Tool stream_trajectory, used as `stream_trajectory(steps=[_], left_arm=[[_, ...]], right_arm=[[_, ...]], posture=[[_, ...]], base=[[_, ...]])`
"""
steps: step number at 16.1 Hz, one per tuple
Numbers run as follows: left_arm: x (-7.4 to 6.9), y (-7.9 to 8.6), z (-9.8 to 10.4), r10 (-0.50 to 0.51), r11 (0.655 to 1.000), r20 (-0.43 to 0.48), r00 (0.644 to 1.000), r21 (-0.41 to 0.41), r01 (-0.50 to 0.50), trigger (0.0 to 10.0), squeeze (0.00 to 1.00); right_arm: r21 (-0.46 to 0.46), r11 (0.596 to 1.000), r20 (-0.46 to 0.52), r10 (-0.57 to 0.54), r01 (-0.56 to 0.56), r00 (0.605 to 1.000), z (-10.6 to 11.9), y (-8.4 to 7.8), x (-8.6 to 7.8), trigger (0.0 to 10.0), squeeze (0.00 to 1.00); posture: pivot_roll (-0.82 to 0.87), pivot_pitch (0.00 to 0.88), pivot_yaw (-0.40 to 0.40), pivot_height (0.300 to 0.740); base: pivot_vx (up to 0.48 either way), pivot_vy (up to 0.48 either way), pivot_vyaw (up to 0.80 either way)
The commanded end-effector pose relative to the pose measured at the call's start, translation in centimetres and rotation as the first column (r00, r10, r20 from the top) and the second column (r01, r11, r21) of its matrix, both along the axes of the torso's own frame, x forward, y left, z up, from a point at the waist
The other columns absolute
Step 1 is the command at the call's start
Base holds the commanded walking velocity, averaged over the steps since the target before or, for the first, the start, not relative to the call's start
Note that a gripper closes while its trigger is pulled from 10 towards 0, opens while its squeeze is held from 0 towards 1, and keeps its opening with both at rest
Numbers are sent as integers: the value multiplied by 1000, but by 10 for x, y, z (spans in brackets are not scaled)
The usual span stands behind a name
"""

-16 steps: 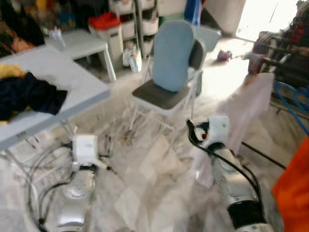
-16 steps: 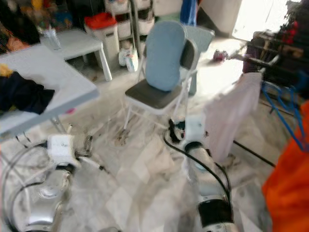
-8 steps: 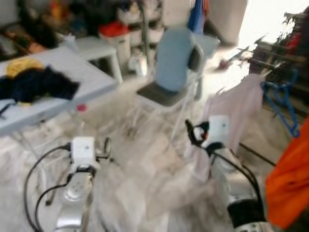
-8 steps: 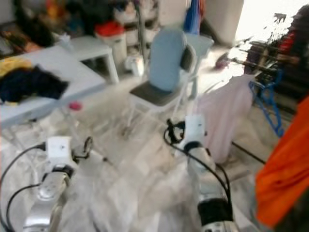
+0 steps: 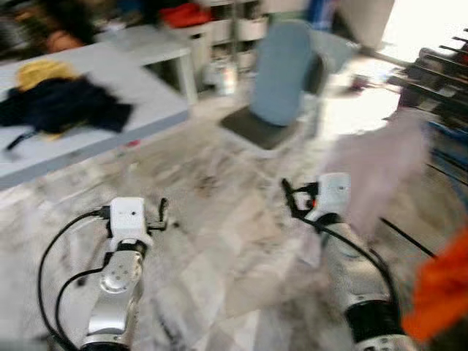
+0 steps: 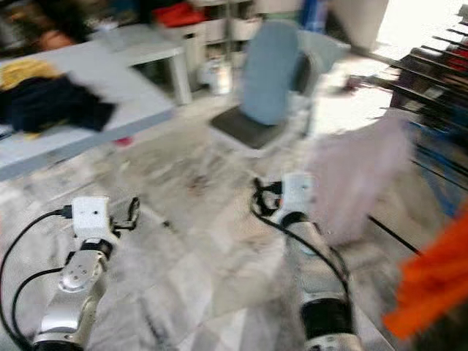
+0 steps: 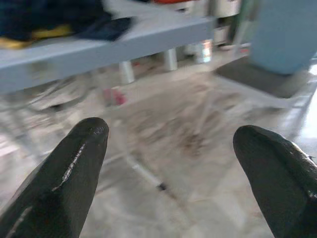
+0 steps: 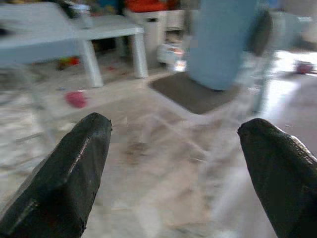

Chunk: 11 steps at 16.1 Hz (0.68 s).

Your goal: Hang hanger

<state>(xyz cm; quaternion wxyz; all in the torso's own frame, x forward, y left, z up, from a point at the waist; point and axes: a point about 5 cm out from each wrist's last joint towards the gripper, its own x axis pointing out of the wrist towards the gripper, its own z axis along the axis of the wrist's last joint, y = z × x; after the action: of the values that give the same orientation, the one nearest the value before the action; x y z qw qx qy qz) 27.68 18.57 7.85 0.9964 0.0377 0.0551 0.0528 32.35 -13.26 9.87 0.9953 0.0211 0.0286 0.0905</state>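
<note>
Left eye view is blurred, and the whole scene has slid since a moment ago, so my head is turning, not the things. I cannot make out the hanger now; the blue one seen earlier by the dark drying rack [image 5: 439, 69] is lost in blur beside the pale pink hanging garment [image 5: 376, 172]. I judge I am not yet in reach. My left gripper [image 7: 171, 144] and right gripper [image 8: 176, 139] both gape wide, holding nothing, over the marble floor [image 5: 219, 248] facing the blue-backed folding chair [image 5: 281, 80].
</note>
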Motion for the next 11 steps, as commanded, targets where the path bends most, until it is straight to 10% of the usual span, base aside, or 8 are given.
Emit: stream_trajectory(steps=[1, 11], left_arm=[[-1, 1, -2, 12, 1000, -13, 1000, 9, -12, 10000, 0], [1, 1, -4, 34, 999, -26, 999, 26, -33, 10000, 0]], right_arm=[[-1, 1000, 25, 20, -20, 999, 5, 2, 0, 10000, 0], [20, 999, 33, 42, -43, 999, 7, 4, 3, 10000, 0]], posture=[[-25, 0, 14, 740], [-23, 0, 11, 740]], base=[[0, 480, 800], [0, 480, 80]])
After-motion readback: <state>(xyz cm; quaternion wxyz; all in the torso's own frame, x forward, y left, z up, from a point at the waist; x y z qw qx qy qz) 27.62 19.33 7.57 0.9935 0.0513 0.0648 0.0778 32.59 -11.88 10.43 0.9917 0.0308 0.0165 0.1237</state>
